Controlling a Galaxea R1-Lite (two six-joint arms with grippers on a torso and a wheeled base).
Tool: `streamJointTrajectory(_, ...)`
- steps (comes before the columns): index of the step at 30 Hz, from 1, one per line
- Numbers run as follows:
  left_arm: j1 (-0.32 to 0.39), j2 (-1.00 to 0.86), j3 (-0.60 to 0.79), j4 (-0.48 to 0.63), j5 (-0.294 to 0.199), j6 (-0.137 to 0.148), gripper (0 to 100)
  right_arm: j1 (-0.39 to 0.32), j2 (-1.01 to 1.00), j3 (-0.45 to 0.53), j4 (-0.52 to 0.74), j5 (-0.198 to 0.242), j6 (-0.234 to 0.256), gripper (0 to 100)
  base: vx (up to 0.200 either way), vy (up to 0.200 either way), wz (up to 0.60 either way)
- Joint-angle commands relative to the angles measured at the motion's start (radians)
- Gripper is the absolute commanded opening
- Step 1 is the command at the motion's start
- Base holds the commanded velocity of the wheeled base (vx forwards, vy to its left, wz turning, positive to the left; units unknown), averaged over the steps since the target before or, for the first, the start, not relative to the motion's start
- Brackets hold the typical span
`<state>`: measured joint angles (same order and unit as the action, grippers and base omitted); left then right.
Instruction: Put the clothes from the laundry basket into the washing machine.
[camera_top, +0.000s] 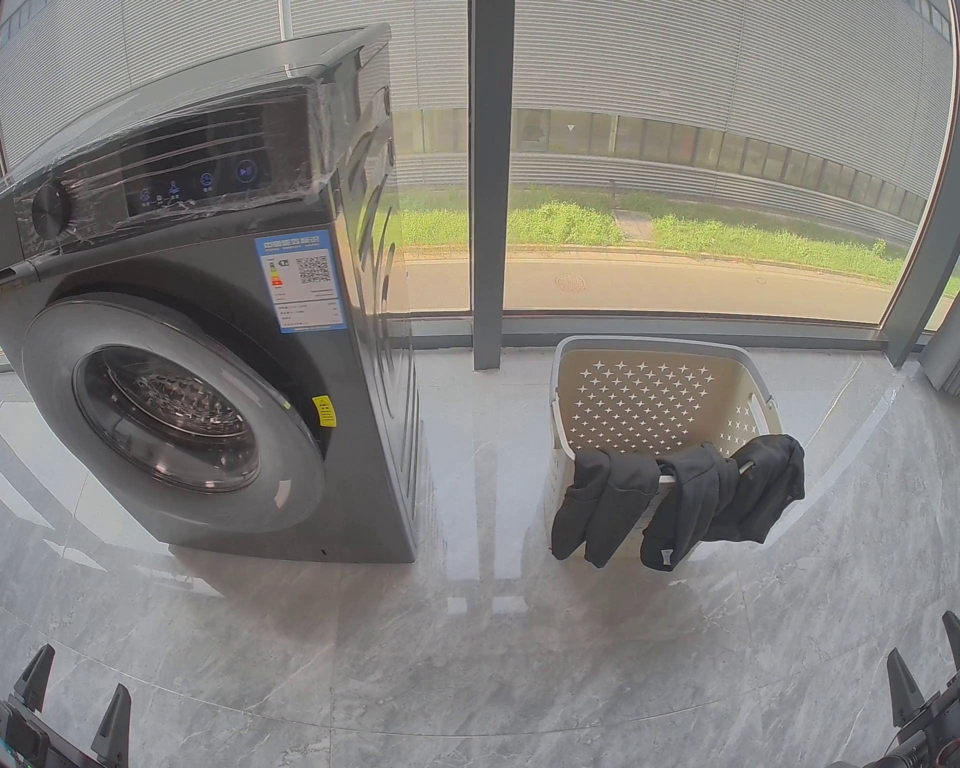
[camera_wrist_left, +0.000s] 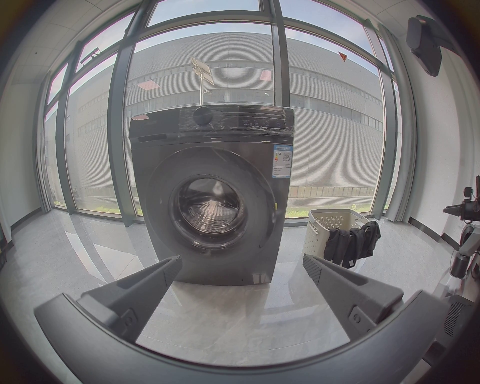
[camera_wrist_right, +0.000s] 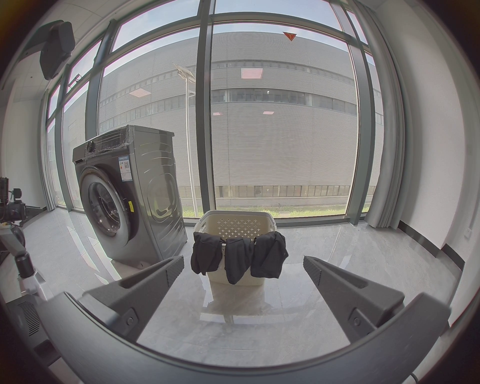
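Both my pincers are spread wide and hold nothing: my left pincer (camera_wrist_left: 241, 262) hangs low above the glossy grey floor (camera_top: 500, 660), pointed at the washing machine (camera_top: 200, 330), and my right pincer (camera_wrist_right: 242, 262) hangs just as low on the other side, pointed at the laundry basket (camera_top: 652, 347). The machine stands to my left on the floor, its round porthole door (camera_top: 170, 420) slightly ajar and turned towards me. The cream basket with star-shaped holes stands to the right of the machine, apart from it, just in front of the big window (camera_top: 700, 150). The clothes (camera_top: 680, 495), three black bundles side by side, are draped over the basket's near rim and hang down its outer wall, well short of either pincer.
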<state>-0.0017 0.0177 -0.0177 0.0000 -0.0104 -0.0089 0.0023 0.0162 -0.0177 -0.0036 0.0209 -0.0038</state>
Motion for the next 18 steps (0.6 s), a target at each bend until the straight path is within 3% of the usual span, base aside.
streamJointTrajectory(1,0.000,-0.018,0.015,0.000,0.000,0.000,100,0.001,-0.016,0.018,0.001,0.001,-0.001,100,0.000,-0.200,0.00)
streamJointTrajectory(18,0.000,-0.018,0.015,0.000,0.000,0.000,100,0.001,-0.016,0.018,0.001,0.001,-0.001,100,0.000,-0.200,0.00)
